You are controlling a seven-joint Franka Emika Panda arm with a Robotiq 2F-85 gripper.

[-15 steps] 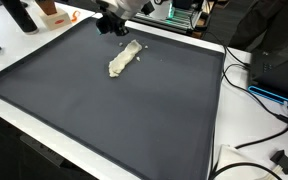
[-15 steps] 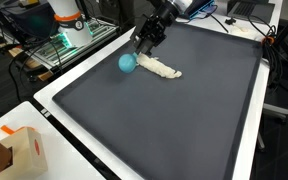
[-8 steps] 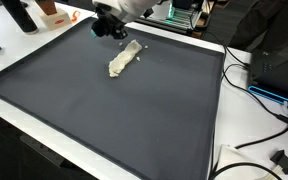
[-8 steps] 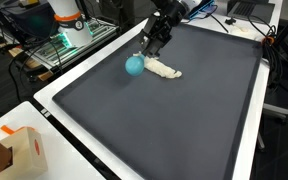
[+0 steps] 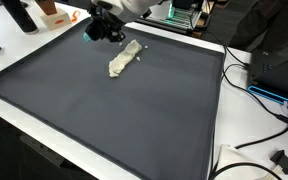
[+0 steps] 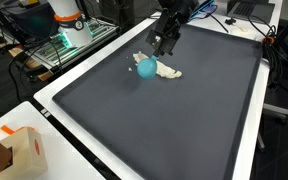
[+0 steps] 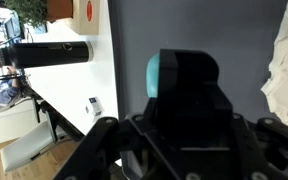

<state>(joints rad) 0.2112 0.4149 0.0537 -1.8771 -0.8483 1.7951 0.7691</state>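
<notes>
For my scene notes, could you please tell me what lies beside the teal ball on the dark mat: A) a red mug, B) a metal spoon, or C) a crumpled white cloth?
C: in an exterior view a crumpled white cloth lies beside the teal ball on the dark mat.

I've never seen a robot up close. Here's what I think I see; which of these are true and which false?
1. A teal ball lies on the mat beside a pale cloth. True.
2. The pincer is gripping the ball. True: in an exterior view it hangs above the mat, and the ball is held in it.
3. The mat is bright red. False: it is dark grey, with a white table edge around it.
4. A small box with an orange mark stands off the mat. True.
5. The cloth is draped over the pincer. False: it lies crumpled on the mat.
</notes>
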